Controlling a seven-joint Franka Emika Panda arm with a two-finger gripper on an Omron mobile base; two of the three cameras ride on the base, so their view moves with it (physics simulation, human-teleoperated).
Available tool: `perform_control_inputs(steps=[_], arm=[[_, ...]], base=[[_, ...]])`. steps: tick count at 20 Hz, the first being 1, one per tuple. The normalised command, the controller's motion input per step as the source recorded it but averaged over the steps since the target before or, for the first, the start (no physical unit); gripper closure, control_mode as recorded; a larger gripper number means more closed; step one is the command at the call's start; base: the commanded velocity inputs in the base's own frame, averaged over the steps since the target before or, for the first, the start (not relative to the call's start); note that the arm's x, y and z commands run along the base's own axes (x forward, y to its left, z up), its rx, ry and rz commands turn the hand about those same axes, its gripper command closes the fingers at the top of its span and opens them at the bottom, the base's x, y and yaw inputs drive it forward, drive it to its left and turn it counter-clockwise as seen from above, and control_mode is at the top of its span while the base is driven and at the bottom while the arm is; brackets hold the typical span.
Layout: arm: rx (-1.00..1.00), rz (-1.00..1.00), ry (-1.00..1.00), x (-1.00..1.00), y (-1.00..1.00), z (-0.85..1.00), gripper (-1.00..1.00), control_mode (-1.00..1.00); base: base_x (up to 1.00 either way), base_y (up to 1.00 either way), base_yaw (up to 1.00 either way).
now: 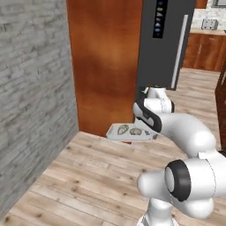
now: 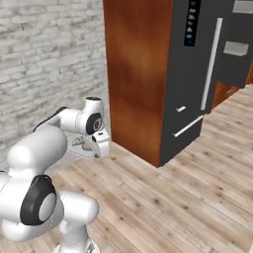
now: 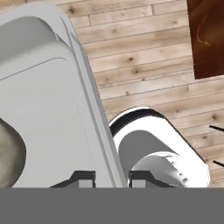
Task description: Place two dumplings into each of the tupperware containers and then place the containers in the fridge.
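Item: one tupperware container (image 1: 131,132), pale grey, shallow, carried level above the wooden floor (image 1: 88,176) in front of the tall reddish-brown cabinet panel (image 1: 103,62). Contents: two dumplings (image 1: 123,129), grey-tan, lying side by side inside it in the left base view; their pleats are too small to make out. The container's right end is covered by the white arm in that view, and in the right base view the arm hides only part of it. In the hand view the container (image 3: 48,100) is cut off at the left and bottom edges, and one dumpling (image 3: 9,153) shows as a grey-brown curve at the left margin, most of it out of frame. Gripper (image 3: 111,178): the two dark fingertips stand close on either side of the container's rim wall, clamped on it; in the base views the fingers themselves are hidden by the hand. Fridge (image 1: 165,39): dark grey, right door open, long silver bar handles (image 2: 211,64), standing just beside the cabinet panel on its right, its top cut off in both base views. Room: pale plank floor, grey brick wall (image 1: 31,88) to the left, further brown cabinets (image 1: 205,50) in the far background.
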Motion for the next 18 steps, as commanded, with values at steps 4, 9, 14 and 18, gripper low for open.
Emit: perform_control_inputs(steps=[4, 9, 14, 18], arm=[[0.0, 0.0, 0.0, 0.0, 0.0, 0.0, 1.0, 1.0], [0.0, 0.0, 0.0, 0.0, 0.0, 0.0, 1.0, 1.0], [0.0, 0.0, 0.0, 0.0, 0.0, 0.0, 1.0, 1.0], [0.0, 0.0, 0.0, 0.0, 0.0, 0.0, 1.0, 1.0]], base=[[1.0, -0.87, -0.1], [0.8, -1.0, -0.06], [0.42, -1.0, -0.07], [0.05, -1.0, -0.14]])
